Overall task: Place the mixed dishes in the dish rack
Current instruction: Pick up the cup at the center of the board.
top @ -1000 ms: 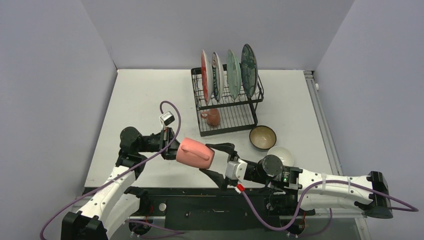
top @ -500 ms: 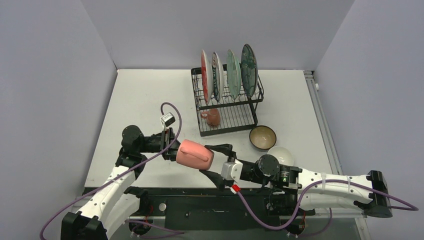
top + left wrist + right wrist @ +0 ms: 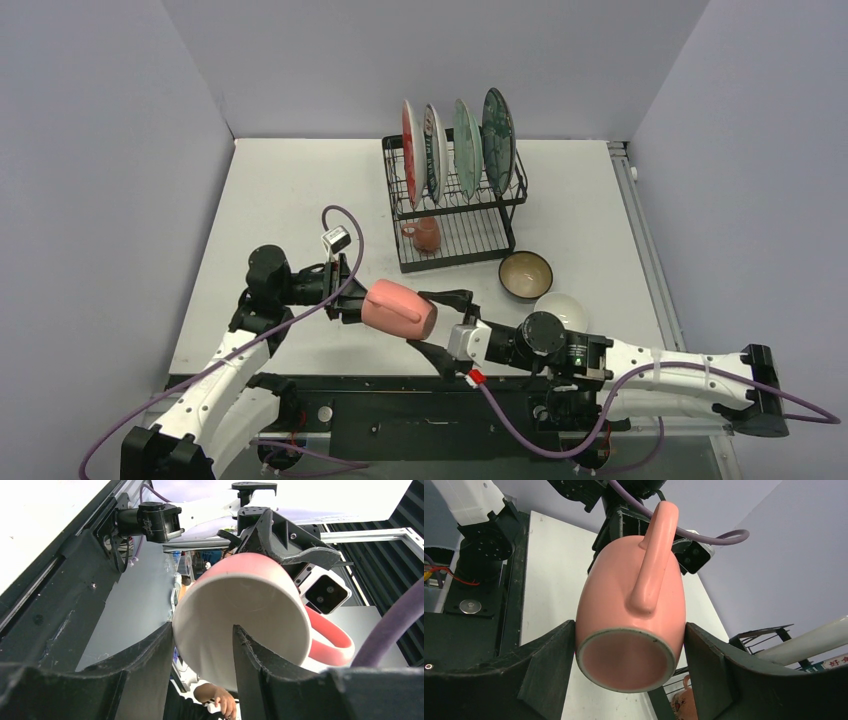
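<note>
One pink mug point(image 3: 398, 308) hangs on its side in the air over the near part of the table point(image 3: 290, 200), well short of the dish rack point(image 3: 470, 238). Its mouth is turned to the left arm, its base to the right arm, and its handle is on the upper side. The right gripper point(image 3: 630, 625) has a wide clasp on it: in the right wrist view both fingers press the sides of the body near the base. The left gripper point(image 3: 203, 630) straddles the rim, one finger outside the wall and one inside the mouth. Its jaws are parted wider than the wall is thick, so it looks loose rather than pinching. I judge that the right arm carries the weight and that the step in hand is a pass of the mug from left to right. Further out, five pieces are already in the rack. The red-orange plate point(image 3: 409, 150), white plate point(image 3: 432, 150), light green plate point(image 3: 466, 140) and dark teal plate point(image 3: 498, 125) stand upright in the upper slots. The brownish terracotta mug sits on the lower grid tray. Three pieces are left: this mug, the brown bowl point(image 3: 525, 274) on the table just off the rack's front right corner, and the small white bowl point(image 3: 560, 310), seemingly upside down, just beside it nearer the right arm.
</note>
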You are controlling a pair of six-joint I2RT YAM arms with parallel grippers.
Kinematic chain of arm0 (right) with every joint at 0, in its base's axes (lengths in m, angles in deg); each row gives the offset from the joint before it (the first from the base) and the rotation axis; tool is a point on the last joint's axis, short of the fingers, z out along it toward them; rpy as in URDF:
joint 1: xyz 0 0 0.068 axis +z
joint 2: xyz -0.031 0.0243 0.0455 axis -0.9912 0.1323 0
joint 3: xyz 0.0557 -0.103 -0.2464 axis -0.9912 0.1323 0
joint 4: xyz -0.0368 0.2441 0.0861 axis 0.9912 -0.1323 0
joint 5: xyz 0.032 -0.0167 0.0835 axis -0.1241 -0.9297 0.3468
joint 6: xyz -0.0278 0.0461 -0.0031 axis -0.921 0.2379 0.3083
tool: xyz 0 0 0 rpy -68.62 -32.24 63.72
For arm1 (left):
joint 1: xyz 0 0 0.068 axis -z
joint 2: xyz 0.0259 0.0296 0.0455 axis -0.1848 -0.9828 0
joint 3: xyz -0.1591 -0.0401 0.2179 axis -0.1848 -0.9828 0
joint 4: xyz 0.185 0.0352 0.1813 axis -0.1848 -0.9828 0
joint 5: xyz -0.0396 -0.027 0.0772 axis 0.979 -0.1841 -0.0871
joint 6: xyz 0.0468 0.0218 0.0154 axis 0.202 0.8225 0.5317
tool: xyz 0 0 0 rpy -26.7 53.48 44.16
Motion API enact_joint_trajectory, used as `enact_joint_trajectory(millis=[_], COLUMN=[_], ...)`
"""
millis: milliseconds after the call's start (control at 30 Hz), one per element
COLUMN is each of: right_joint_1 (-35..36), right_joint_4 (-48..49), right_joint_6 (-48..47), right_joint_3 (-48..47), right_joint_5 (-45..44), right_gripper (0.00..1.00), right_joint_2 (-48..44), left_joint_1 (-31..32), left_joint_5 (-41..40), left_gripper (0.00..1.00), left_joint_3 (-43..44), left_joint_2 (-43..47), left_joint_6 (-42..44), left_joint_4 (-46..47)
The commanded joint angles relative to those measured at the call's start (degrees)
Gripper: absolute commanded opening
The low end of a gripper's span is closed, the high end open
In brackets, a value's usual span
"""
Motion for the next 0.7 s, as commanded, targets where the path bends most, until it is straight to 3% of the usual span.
enact_joint_trajectory(millis=[0, 667], right_joint_1=[0.25, 0.26], right_joint_4=[5.07, 4.7], right_joint_6=[-0.21, 2.97], right_joint_3=[-0.17, 2.2], right_joint_5=[-2.46, -3.4], right_gripper=[0.0, 0.0], right_joint_2=[-3.77, -5.43], left_joint_1=[0.04, -0.32], left_joint_5=[-0.19, -1.45], left_gripper=[0.43, 0.48], left_joint_3=[3.12, 4.24], left_joint_2=[0.58, -0.92], left_joint_6=[3.95, 10.57], left_joint_4=[-1.94, -8.39])
